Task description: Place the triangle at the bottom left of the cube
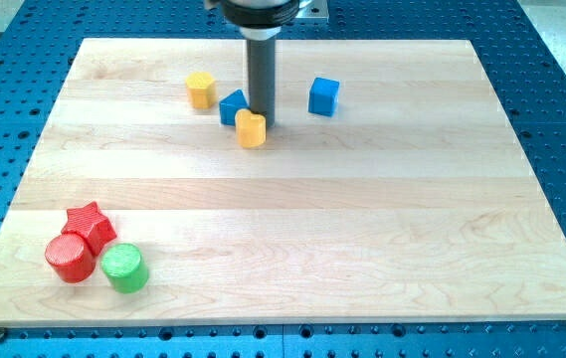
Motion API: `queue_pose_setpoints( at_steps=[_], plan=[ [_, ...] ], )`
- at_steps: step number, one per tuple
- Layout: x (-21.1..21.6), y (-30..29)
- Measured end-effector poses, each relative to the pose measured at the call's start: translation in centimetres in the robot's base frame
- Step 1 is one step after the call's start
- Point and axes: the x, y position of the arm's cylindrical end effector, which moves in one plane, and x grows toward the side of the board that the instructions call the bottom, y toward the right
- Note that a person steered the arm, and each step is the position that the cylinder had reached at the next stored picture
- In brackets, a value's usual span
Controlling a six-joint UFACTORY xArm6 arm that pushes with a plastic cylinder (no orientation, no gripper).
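A blue triangle block (232, 106) lies near the view's top centre. A blue cube (324, 95) sits to its right, apart from it. My tip (264, 123) stands between them, just right of the triangle and close against it. A yellow block (251, 128) sits right below the triangle and at the tip's lower left, touching or nearly touching both.
A second yellow block (200, 89) lies left of the triangle. A red star (91, 225), a red cylinder (70, 258) and a green cylinder (124, 268) cluster at the view's bottom left. The wooden board (362, 219) rests on a blue perforated table.
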Motion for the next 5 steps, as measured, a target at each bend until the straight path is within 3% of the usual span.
queue_pose_setpoints(
  at_steps=[3, 5],
  plan=[
    [1.3, -11.8],
    [-2.6, -1.9]
  ],
)
